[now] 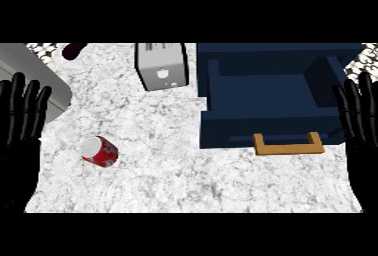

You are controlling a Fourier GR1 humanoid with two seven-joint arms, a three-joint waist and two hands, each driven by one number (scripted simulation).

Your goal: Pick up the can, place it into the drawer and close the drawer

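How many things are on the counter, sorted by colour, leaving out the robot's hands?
Red: 1, the can, standing upright
Silver: 1, the toaster
Grey: 1, a large thing at the upper left
Dark blue: 1, the drawer, open
Dark purple: 1, a rounded thing cut off by the top edge
Total: 5

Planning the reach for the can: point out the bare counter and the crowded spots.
Bare counter lies along the near edge, below the can and the drawer, and between them. Crowded at the far side: toaster close beside the drawer.

The can (100, 151) stands upright on the counter (170, 180) left of the drawer (273, 85), with the toaster (162, 67) behind, between them.
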